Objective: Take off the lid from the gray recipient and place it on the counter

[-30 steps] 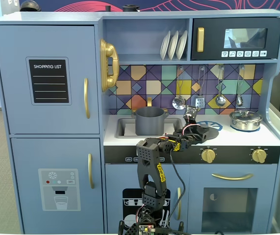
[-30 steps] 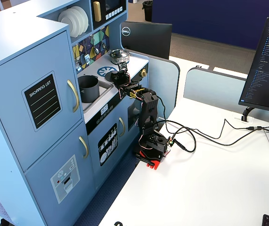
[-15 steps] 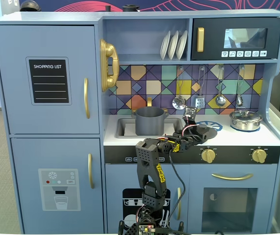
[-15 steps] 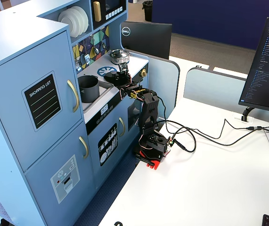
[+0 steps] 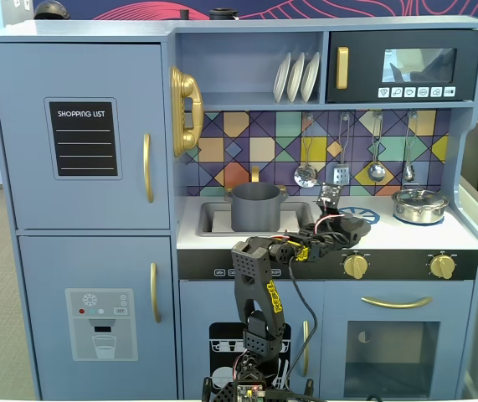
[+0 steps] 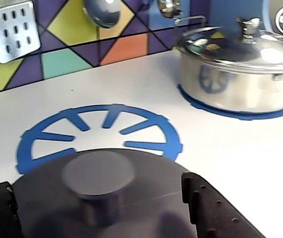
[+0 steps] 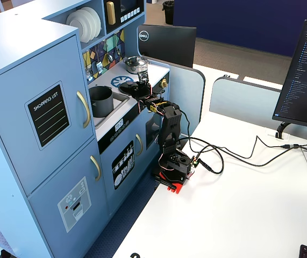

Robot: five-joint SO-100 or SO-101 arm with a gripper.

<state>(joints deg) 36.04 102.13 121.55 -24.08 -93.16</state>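
Note:
The dark gray lid (image 6: 146, 178) with its central knob is held low over the white counter (image 6: 230, 158), at the near edge of the printed blue burner ring (image 6: 156, 126). My gripper (image 6: 99, 186) is closed on the lid, its black fingers (image 6: 200, 198) gripping the rim on either side of the knob. In a fixed view the lid (image 5: 349, 224) is by the counter's front edge, held in the gripper (image 5: 332, 226). The gray recipient (image 5: 255, 207) stands uncovered in the sink basin, to the left in that view; it also shows in the other fixed view (image 7: 100, 100).
A shiny silver pot (image 6: 235, 74) with its own lid stands on a second burner at the right of the wrist view; it also shows in a fixed view (image 5: 419, 205). Utensils (image 5: 305, 174) hang on the tiled back wall. Knobs (image 5: 355, 265) line the front panel.

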